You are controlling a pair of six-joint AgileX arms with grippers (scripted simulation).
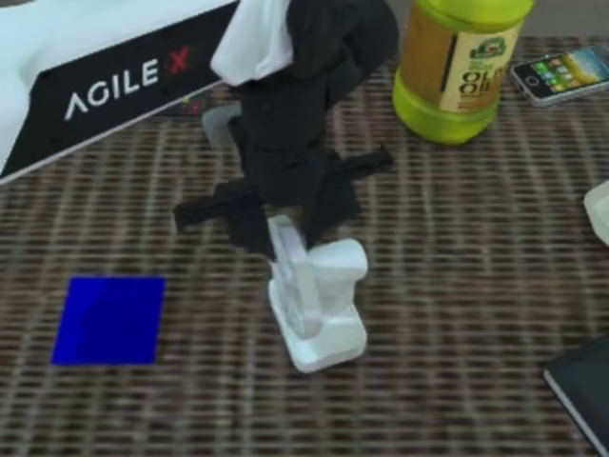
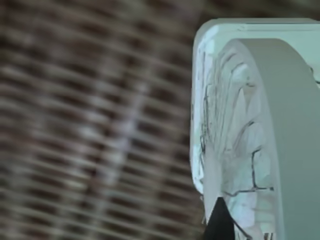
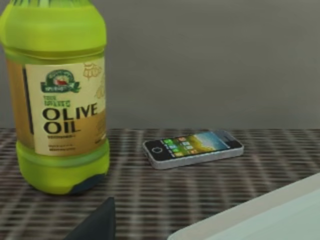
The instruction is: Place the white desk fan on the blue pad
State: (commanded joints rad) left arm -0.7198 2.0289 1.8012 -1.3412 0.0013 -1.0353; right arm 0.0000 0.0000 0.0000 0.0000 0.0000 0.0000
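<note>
The white desk fan [image 1: 319, 300] stands on the woven mat near the middle of the table, its grilled head up under my left arm. My left gripper [image 1: 287, 238] comes down over the head, its fingers on either side of it and shut on it. In the left wrist view the grille [image 2: 235, 140] fills the right side, with one dark fingertip [image 2: 218, 225] against it; the other finger is hidden. The blue pad [image 1: 108, 321] lies flat to the fan's left, bare. My right gripper [image 3: 160, 234] is parked off the top view, open, with one finger [image 3: 97, 225] showing.
An olive oil bottle [image 1: 461, 67] and a phone [image 1: 561, 74] sit at the back right. A rounded white object [image 1: 599, 211] is at the right edge, and a dark tablet-like slab [image 1: 585, 386] lies at the front right. The black and white AGILE X piece at the back left is part of my left arm.
</note>
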